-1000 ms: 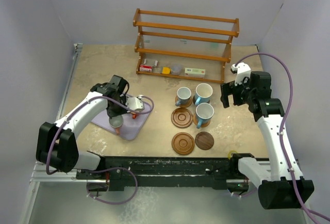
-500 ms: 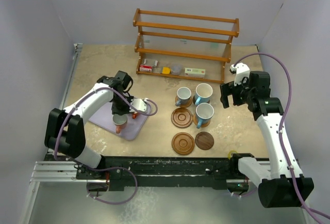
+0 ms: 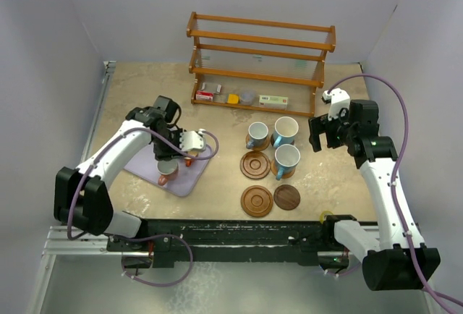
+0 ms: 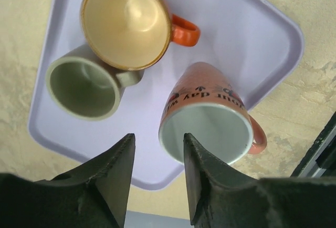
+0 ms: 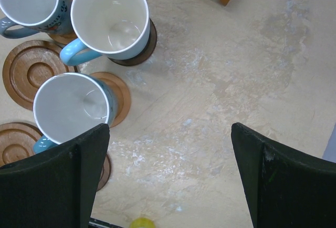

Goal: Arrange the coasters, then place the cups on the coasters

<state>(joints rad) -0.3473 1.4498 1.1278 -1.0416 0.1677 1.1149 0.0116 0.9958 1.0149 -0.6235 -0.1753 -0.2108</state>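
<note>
Left claw (image 4: 157, 146), parted, views three cups (image 4: 202, 115) on tray (image 4: 247, 33), mostly hidden from above.

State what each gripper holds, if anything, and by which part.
Nothing. The left gripper hangs open above the rectangular lavender tray; the right gripper gapes empty.

Glossy cups (image 4: 126, 22), matt wooden coasters (image 5: 23, 73)

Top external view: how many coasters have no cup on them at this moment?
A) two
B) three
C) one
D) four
B: the upper grooved coaster, the lower grooved coaster and the dark brown coaster beside it lie bare, while the other coasters sit under the three pale blue cups.
</note>
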